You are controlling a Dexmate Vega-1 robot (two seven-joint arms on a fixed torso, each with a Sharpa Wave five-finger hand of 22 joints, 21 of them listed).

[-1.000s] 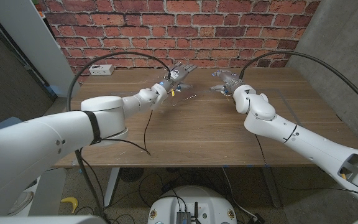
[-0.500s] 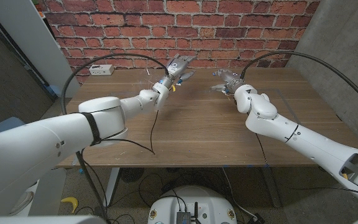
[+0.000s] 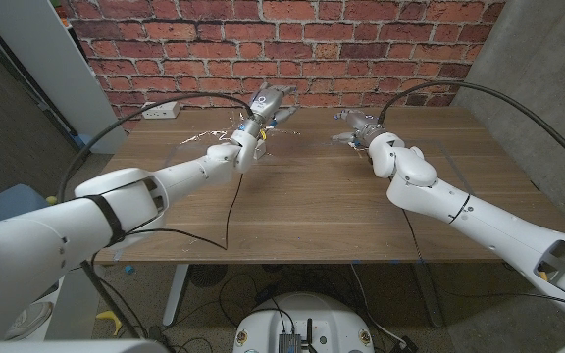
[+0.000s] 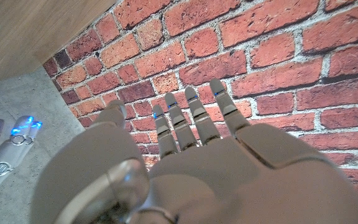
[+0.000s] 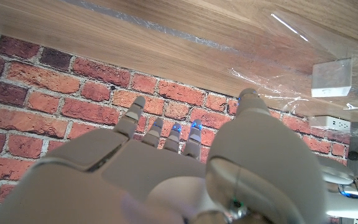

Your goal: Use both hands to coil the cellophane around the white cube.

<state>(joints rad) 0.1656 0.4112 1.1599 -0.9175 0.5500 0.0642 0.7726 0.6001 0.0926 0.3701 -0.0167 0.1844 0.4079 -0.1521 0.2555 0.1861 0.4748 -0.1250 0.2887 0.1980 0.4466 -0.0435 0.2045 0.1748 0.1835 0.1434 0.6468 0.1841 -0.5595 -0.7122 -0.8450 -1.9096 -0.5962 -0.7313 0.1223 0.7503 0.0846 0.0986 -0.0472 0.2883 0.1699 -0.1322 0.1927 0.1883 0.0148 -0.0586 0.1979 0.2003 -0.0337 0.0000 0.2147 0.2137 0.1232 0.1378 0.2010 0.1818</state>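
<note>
Head view: your left hand [image 3: 266, 102] hangs near the middle, fingers spread, holding nothing; right hand [image 3: 357, 127] likewise. Next, grasp the cellophane [image 5: 291, 68] around the white cube [image 5: 332, 78].

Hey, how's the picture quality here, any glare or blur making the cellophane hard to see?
Head view: sharp, but the cellophane shows only as faint glints. Right wrist view: streaky glare on the film, white cube clear, right hand soft up close. Left wrist view: left hand blurred near the lens.
</note>
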